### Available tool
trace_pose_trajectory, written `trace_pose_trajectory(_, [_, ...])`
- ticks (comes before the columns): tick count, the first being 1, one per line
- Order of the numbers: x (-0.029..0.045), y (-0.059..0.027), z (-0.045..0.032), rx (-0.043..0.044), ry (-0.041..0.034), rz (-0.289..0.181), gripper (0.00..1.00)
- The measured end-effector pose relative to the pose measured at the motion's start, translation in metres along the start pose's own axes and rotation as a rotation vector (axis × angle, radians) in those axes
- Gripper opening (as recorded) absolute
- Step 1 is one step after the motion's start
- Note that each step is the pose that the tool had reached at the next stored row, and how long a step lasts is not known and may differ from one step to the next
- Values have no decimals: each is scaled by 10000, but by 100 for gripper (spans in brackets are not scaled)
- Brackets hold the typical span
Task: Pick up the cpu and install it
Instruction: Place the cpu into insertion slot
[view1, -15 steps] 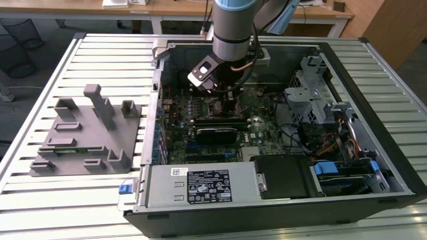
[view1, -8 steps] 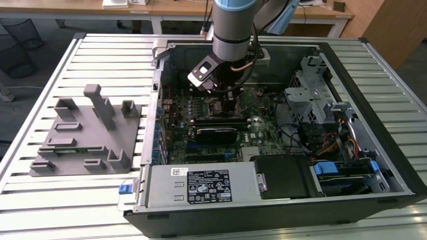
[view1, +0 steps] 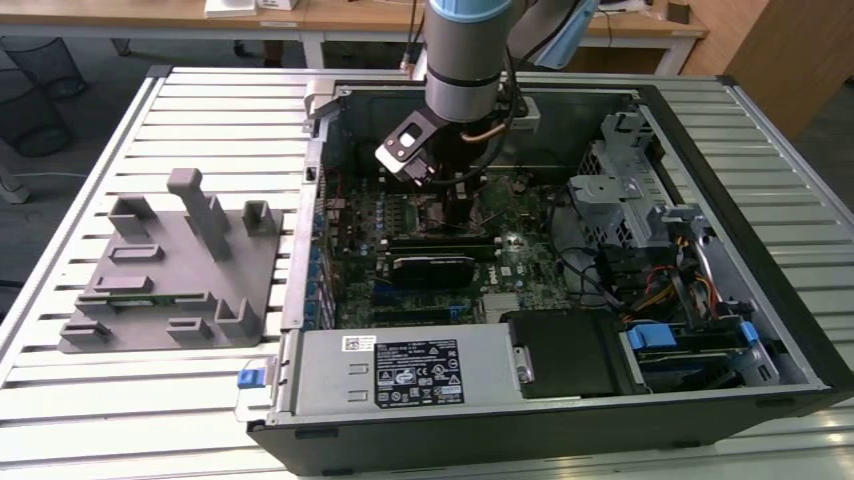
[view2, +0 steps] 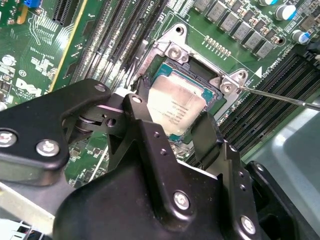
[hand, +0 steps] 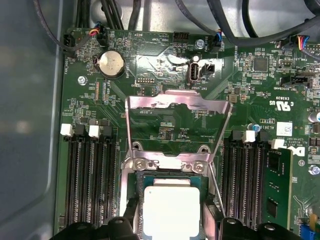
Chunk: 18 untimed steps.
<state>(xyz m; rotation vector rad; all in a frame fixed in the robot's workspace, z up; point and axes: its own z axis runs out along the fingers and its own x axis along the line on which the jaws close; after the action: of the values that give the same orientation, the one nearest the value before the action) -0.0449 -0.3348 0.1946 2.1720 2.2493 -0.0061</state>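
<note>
My pincer (view2: 172, 114) hangs low over the motherboard (hand: 165, 132), its fingers (view2: 137, 112) drawn in narrow on either side of the cpu (hand: 171, 210), which lies flat in the open socket (view2: 172, 50) right between them, and they seem to grip its edges, though I cannot be sure.

Grey metal arm (view1: 461, 60) w/ light-blue joint cap (view1: 467, 8), thin cable (view1: 497, 125) looped at wrist. Matte-black gripper (view2: 171, 112): linkage plates, silver screws (view2: 181, 200), small holes.
</note>
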Motion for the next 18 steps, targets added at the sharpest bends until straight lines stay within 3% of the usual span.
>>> trace_pose_trajectory(18, [34,1,-3,1,35,-3,61])
